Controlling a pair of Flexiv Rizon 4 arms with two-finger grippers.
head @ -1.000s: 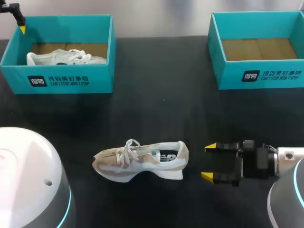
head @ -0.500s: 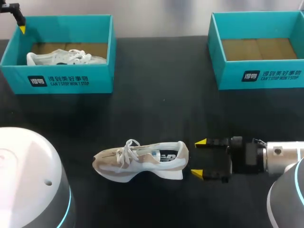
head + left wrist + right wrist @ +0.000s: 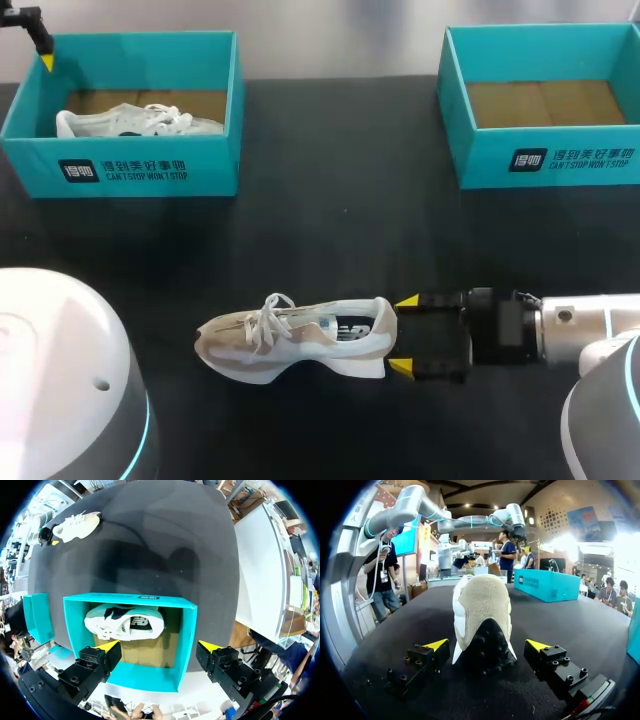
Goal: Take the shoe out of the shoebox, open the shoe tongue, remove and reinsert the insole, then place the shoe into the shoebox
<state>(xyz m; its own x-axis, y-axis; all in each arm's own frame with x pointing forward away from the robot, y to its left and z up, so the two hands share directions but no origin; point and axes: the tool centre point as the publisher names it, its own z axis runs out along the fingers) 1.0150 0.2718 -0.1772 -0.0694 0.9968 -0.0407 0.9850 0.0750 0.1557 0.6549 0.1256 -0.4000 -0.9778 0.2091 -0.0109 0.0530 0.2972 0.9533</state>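
A beige and white shoe [image 3: 290,340] stands on its sole on the black table, toe to the left. My right gripper [image 3: 403,335] is open at its heel, one yellow tip on each side. In the right wrist view the heel [image 3: 482,615] stands between the open fingers of the gripper [image 3: 487,644], with gaps to both. My left gripper [image 3: 159,646] hangs open above the left shoebox [image 3: 145,677], which holds a second white shoe [image 3: 125,622]. In the head view only part of the left gripper [image 3: 40,45] shows, at that shoebox's [image 3: 120,170] far left corner.
An empty teal shoebox [image 3: 545,160] stands at the back right. The second shoe [image 3: 135,122] lies inside the left box. Black tabletop stretches between the boxes and the loose shoe.
My right gripper has slid left along the table until its open tips flank the shoe's heel. The left arm and the shoe have not moved.
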